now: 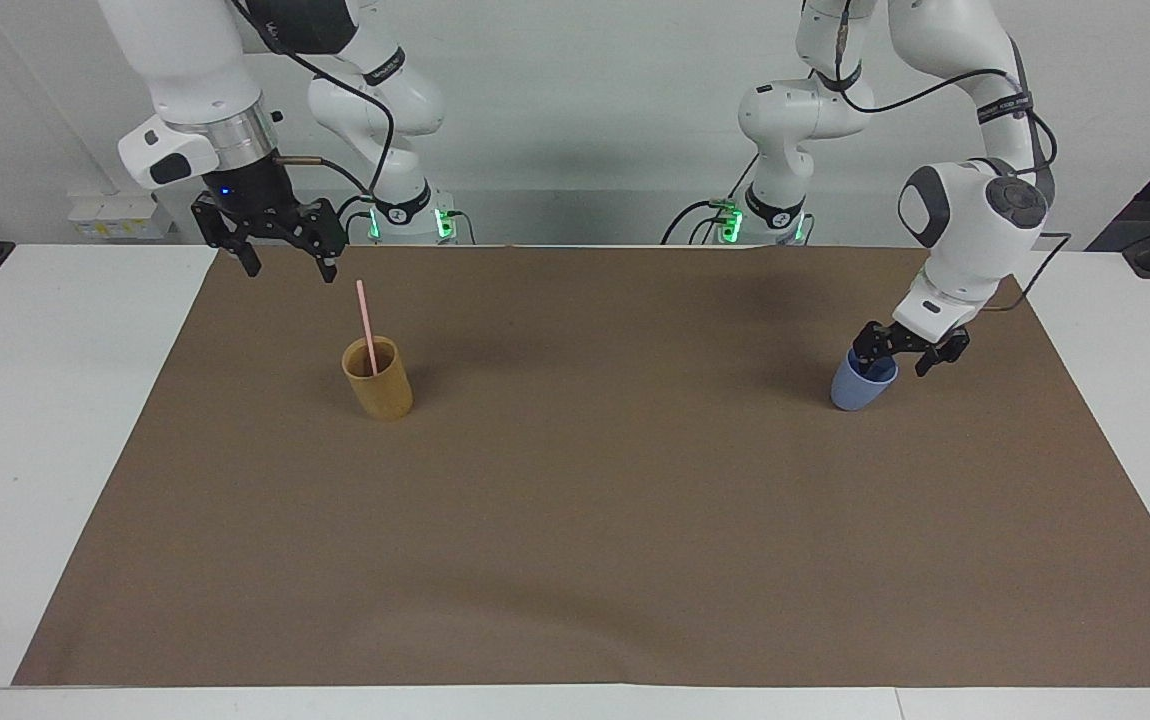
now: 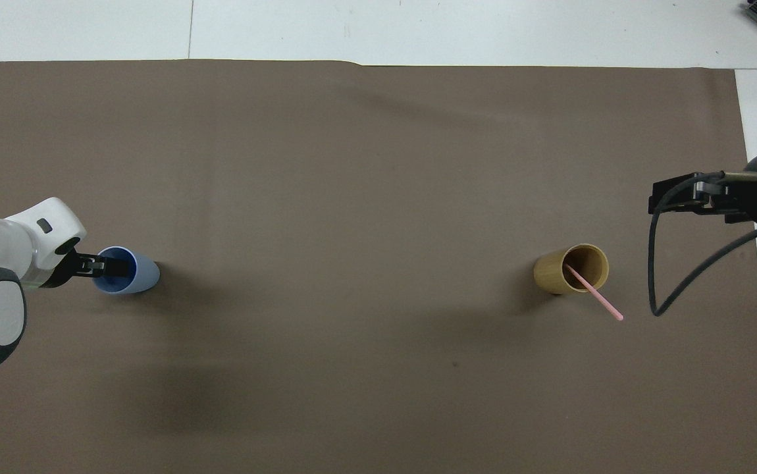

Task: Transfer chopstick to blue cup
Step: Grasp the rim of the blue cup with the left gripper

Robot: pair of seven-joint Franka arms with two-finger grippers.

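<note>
Left end effector (image 1: pixel 900 357), fingers spread, straddles the blue cup (image 1: pixel 860 386) rim; the chopstick (image 1: pixel 366 326) stands well apart in the tan cup (image 1: pixel 378 378).

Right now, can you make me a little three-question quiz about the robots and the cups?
1. True or false: the thin pale pink chopstick stands in the small light-blue plastic cup.
2. Which pincer straddles that cup's rim: A left pincer, B right pincer?
3. Fill in: the chopstick stands in the ___ cup.

Key: 1 false. 2 A. 3 tan-brown cylindrical cup.
</note>
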